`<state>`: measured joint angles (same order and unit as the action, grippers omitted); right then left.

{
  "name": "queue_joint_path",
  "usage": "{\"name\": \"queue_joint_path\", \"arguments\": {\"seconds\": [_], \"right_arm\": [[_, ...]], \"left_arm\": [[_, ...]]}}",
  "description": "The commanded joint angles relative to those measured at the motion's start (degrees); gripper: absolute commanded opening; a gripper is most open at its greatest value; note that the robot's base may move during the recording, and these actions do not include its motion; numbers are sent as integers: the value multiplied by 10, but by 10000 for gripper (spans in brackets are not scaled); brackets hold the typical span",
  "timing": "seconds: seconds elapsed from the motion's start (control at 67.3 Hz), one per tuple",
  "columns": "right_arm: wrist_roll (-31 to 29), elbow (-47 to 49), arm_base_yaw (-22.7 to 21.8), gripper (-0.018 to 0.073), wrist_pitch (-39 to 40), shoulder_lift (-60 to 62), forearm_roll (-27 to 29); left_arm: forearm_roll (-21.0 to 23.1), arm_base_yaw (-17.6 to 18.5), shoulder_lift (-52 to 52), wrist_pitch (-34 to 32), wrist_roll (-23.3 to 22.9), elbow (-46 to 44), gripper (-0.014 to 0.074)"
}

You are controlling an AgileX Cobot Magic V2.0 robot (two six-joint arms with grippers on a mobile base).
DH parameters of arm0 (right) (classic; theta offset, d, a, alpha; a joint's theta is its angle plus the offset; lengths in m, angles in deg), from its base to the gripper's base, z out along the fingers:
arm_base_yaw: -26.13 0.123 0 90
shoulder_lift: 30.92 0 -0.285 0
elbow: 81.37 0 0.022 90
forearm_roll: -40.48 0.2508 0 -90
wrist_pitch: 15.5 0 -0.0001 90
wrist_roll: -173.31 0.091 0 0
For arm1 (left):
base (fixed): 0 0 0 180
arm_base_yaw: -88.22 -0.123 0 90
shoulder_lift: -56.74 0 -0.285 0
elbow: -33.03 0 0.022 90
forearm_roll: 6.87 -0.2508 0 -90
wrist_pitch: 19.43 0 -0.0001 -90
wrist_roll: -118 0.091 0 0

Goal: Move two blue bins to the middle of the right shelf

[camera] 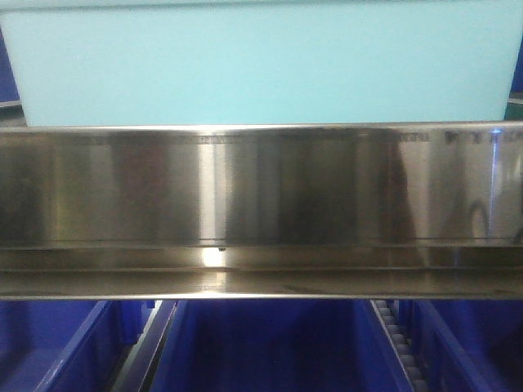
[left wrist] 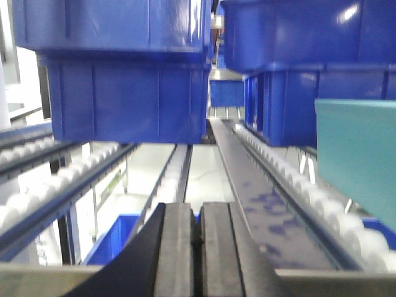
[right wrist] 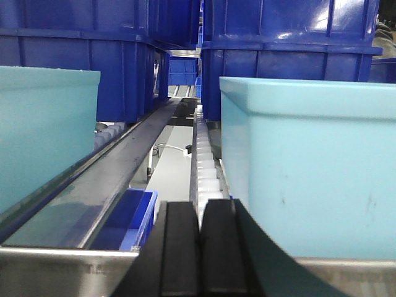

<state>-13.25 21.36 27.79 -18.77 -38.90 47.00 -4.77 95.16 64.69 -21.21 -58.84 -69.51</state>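
Dark blue bins stand stacked on the roller shelf: one at upper left (left wrist: pixel 130 93) and one at upper right (left wrist: pixel 309 68) in the left wrist view, and two at the back (right wrist: pixel 80 62) (right wrist: pixel 284 55) in the right wrist view. My left gripper (left wrist: pixel 197 244) is shut and empty, low at the shelf's front edge between roller tracks. My right gripper (right wrist: pixel 199 247) is shut and empty, between two light teal bins (right wrist: pixel 309 167) (right wrist: pixel 37 130). The front view shows a teal bin (camera: pixel 261 61) above a steel shelf rail (camera: pixel 261 208), with blue bins (camera: pixel 270 351) below.
Roller tracks (left wrist: pixel 297 179) (right wrist: pixel 204 154) and a flat steel divider (left wrist: pixel 253 192) run away from me. A teal bin edge (left wrist: pixel 359 154) stands at right of the left gripper. A lower blue bin (right wrist: pixel 127 219) shows beneath the shelf. The steel front lip (right wrist: pixel 62 269) crosses the bottom.
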Motion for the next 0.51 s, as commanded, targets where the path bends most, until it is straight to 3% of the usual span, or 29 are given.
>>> {"name": "queue_joint_path", "arguments": {"seconds": [0.0, 0.163, 0.327, 0.49], "right_arm": [[-1, 1, 2, -162, 24, 2, 2], [-1, 1, 2, -162, 29, 2, 2], [2, 1, 2, -162, 111, 2, 3], [19, 84, 2, -162, 55, 2, 3]], "left_arm": [[4, 0, -2, -29, -3, -2, -111], [4, 0, -2, -67, -3, -2, -111], [4, 0, -2, -119, -3, -2, -111], [4, 0, -2, -63, -3, -78, -108]]}}
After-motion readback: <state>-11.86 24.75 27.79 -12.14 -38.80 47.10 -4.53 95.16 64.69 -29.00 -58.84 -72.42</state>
